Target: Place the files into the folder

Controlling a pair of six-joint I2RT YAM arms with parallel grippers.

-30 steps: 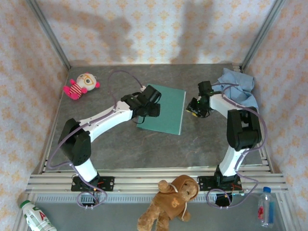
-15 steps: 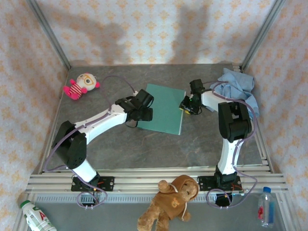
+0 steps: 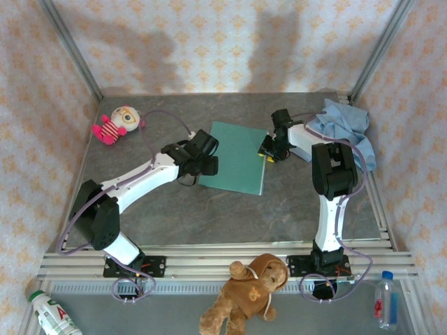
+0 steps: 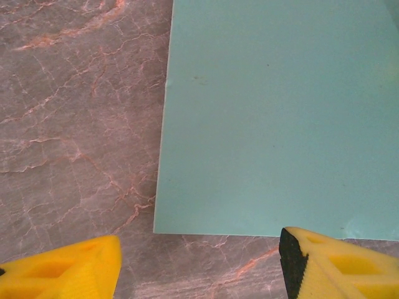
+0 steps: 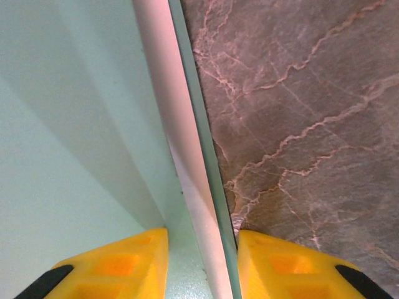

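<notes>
Right tool stands part open astride the folder's edge; left tool hangs open over a corner, so neither holds it yet.

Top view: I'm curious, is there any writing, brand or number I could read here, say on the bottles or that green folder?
No text can be read in these pictures.
On the white bottle with the green cap: a red mark on its label, too small to read.
On the clear bottle: a blue label, too blurred to read.
On the folder: plain teal, no marking.
</notes>
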